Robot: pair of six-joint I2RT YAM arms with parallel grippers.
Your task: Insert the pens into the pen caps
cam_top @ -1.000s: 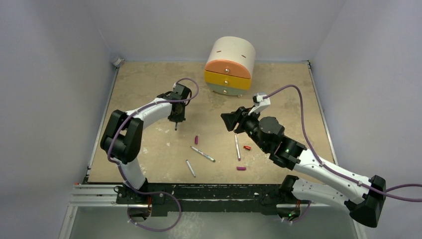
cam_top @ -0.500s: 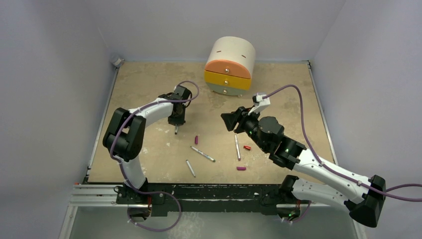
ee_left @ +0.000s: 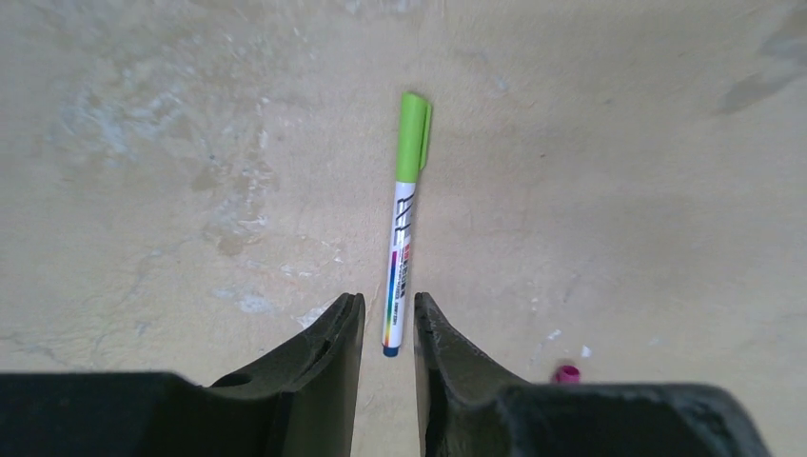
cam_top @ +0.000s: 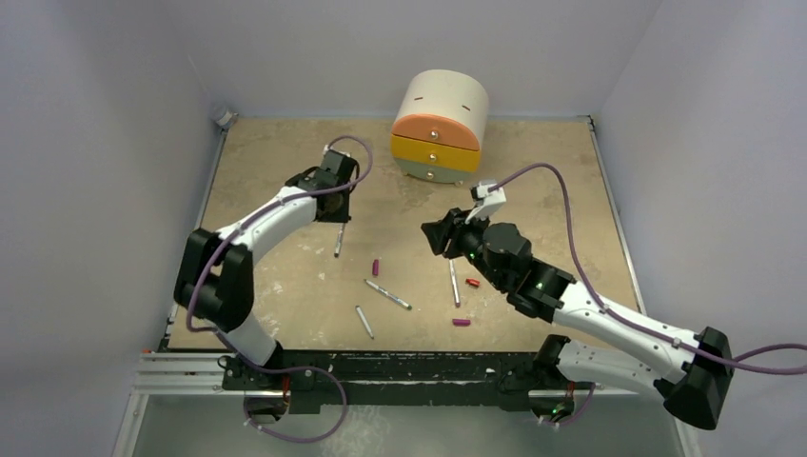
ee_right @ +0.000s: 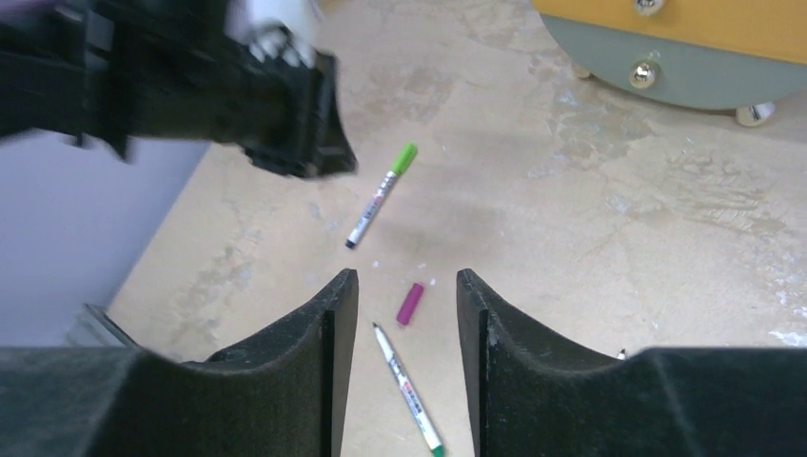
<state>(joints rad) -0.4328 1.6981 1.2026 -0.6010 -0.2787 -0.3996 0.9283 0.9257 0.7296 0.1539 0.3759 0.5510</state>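
Observation:
A pen with a green cap on it [ee_left: 404, 228] lies flat on the table, also seen as a capped pen [cam_top: 338, 240] just in front of my left gripper [cam_top: 333, 200]. The left gripper [ee_left: 388, 309] hangs above the pen's blue end, open by a narrow gap and holding nothing. My right gripper [ee_right: 406, 286] is open above a magenta cap [ee_right: 411, 303] and an uncapped pen [ee_right: 407, 390]. Two more pens [cam_top: 364, 322] [cam_top: 454, 282], a red cap [cam_top: 472, 283] and a second magenta cap [cam_top: 462, 323] lie loose mid-table.
A round drawer unit [cam_top: 440, 124] with orange, yellow and grey drawers stands at the back centre. Grey walls close the table on three sides. The left gripper's black body [ee_right: 285, 105] shows at the upper left of the right wrist view.
The left gripper opened, let go of the green-capped pen and rose almost straight up; the pen now lies flat. The right arm shifted slightly.

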